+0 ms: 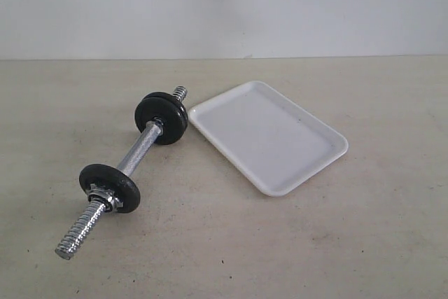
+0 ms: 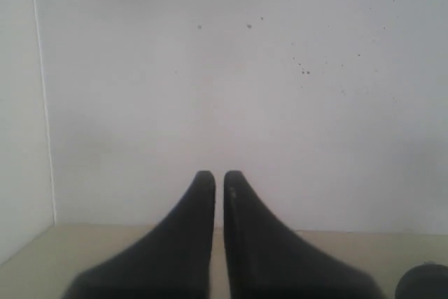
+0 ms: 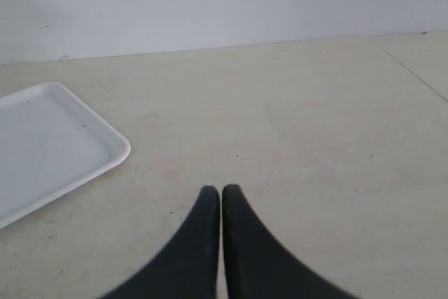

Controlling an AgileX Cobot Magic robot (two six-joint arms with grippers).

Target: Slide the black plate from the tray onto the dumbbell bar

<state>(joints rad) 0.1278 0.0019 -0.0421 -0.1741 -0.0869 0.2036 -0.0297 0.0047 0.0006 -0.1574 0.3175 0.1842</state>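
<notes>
1. The left pincer (image 2: 219, 177) has its black fingers pressed nearly together.
2. A threaded chrome dumbbell bar (image 1: 136, 148) lies on the beige surface (image 1: 315, 243), carrying a black disc backed by a silver nut (image 1: 110, 187).
3. The thick round black plate (image 1: 162, 117) sits on the bar's far end, just beside the flat white plastic tray (image 1: 269, 134).
4. The right pincer (image 3: 221, 190) is pressed together above the surface.

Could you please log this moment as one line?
tray: no disc on it | black plate: on dumbbell bar | left hand: shut, empty | right hand: shut, empty
</notes>
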